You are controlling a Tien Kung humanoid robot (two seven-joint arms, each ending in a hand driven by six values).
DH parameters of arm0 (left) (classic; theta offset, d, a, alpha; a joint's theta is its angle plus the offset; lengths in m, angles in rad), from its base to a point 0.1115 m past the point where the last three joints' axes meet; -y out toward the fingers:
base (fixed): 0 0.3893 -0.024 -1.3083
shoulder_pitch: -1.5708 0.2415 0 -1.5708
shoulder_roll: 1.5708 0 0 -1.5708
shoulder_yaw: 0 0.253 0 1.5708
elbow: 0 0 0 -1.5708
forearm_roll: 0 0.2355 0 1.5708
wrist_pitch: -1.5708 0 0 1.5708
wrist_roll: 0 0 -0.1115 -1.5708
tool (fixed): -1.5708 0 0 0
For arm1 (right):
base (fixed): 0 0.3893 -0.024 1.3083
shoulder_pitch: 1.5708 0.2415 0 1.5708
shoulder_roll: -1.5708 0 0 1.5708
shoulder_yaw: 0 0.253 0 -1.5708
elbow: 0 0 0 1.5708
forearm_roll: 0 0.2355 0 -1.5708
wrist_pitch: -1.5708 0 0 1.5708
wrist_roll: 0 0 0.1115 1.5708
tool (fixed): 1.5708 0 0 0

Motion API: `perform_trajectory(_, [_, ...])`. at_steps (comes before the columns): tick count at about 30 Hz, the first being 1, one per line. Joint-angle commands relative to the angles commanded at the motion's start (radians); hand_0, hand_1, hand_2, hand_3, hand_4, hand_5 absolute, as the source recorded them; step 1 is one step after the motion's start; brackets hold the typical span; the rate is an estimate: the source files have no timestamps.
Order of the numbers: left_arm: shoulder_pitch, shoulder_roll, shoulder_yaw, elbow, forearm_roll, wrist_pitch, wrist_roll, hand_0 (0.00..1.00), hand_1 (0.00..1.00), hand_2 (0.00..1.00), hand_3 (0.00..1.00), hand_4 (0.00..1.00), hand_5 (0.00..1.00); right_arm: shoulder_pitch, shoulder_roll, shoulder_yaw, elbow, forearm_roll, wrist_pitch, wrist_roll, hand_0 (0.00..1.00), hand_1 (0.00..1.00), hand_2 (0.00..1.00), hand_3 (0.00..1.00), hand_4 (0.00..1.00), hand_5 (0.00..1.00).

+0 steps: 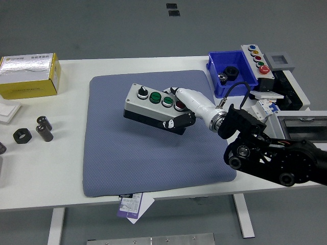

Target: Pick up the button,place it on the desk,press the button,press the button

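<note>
Near the table's right front edge our right arm reaches in; the right robot hand pinches the button box at its right end, white fingers over the top, thumb beneath. Box sits tilted above the blue mat, mid-table. We judge it should be lowered level and flat onto the mat before release, then pressed.
</note>
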State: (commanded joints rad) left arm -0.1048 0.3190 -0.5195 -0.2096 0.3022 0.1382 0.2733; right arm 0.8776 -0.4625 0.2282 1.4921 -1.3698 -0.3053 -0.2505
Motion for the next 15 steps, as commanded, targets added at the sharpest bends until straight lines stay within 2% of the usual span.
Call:
perform_trajectory(2, [0.000, 0.000, -0.003, 0.000, 0.002, 0.000, 0.001, 0.727, 0.704, 0.627, 0.622, 0.723, 0.223, 0.002, -0.041, -0.025, 0.053, -0.006, 0.025, 0.047, 0.507, 0.500, 0.416, 0.405, 0.371, 0.002])
perform_trajectory(5, [0.001, -0.001, -0.005, 0.000, 0.003, 0.001, 0.002, 0.727, 0.704, 0.626, 0.622, 0.722, 0.223, -0.005, -0.063, -0.054, 0.096, -0.026, 0.027, 0.086, 0.561, 0.523, 0.447, 0.423, 0.415, 0.002])
perform_trajectory(9, [0.001, -0.003, -0.008, 0.000, 0.007, 0.000, 0.004, 0.727, 0.704, 0.626, 0.622, 0.722, 0.223, -0.029, -0.064, -0.092, 0.076, -0.074, 0.005, 0.109, 0.561, 0.523, 0.447, 0.423, 0.415, 0.002])
perform_trajectory(10, [0.001, -0.004, -0.009, 0.000, 0.009, 0.000, 0.005, 0.727, 0.704, 0.626, 0.622, 0.722, 0.223, -0.033, -0.062, -0.101, 0.067, -0.076, 0.002, 0.113, 0.658, 0.617, 0.581, 0.496, 0.423, 0.002])
perform_trajectory(15, [-0.002, -0.004, -0.013, 0.000, 0.014, 0.000, 0.006, 0.727, 0.704, 0.626, 0.622, 0.722, 0.223, -0.042, -0.048, -0.134, 0.029, -0.084, -0.018, 0.130, 0.658, 0.617, 0.581, 0.496, 0.423, 0.002])
